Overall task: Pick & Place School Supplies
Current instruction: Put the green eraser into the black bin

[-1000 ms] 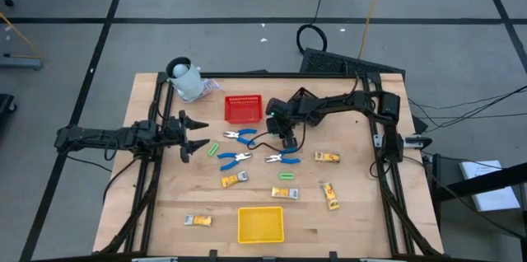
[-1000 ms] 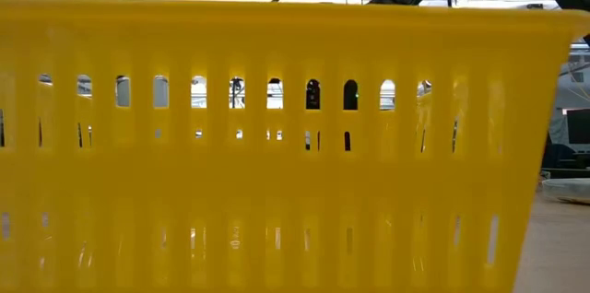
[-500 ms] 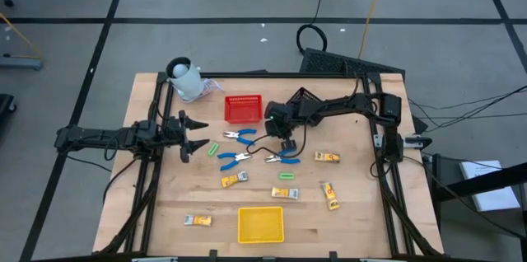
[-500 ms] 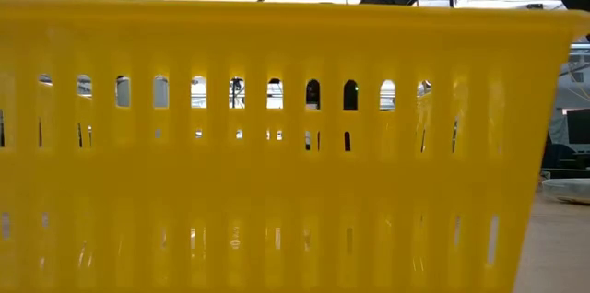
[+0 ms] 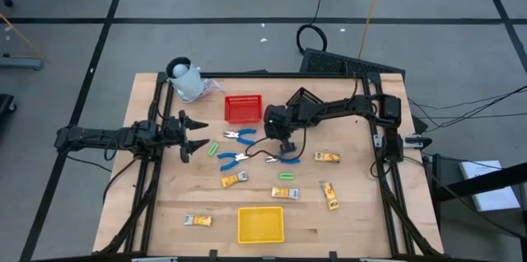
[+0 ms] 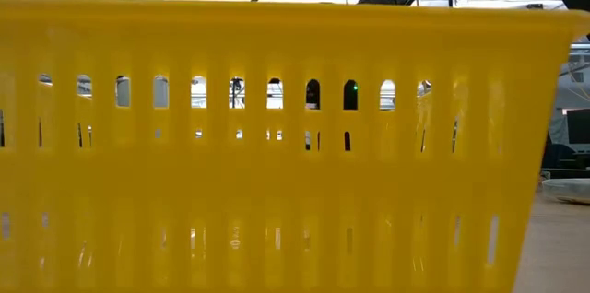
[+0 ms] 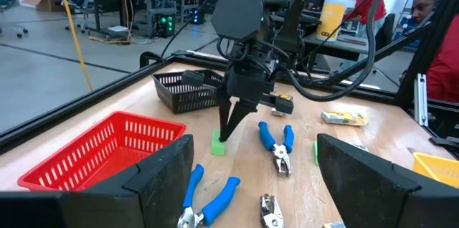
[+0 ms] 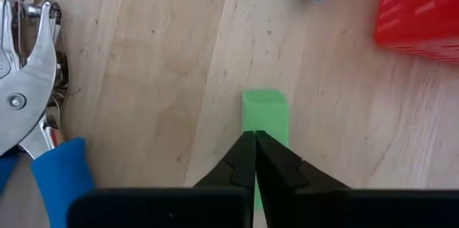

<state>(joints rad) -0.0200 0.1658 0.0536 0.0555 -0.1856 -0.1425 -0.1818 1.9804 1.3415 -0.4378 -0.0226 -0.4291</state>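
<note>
The right tool (image 8: 254, 158) has its fingers pressed together, tips down over a green block (image 8: 265, 111) that lies flat on the surface (image 5: 354, 204), and it isn't gripping anything. In the right wrist view the block sits directly ahead of the closed tips, partly under them, with its long axis running the same way the fingers point, so I'd guess the fingers need to spread and straddle its short sides. Just beside the block is a pair of blue-handled pliers (image 8: 34, 113), and the red basket (image 5: 243, 108) is close by on the other side, with the black basket (image 7: 188, 90) farther back. The left tool (image 5: 188, 136) waits spread wide at its own edge of the surface, well away, so the right arm is clearly the nearer one. Compared with a second ago, the right tool has closed its fingers but barely moved, and still hangs over the block.
</note>
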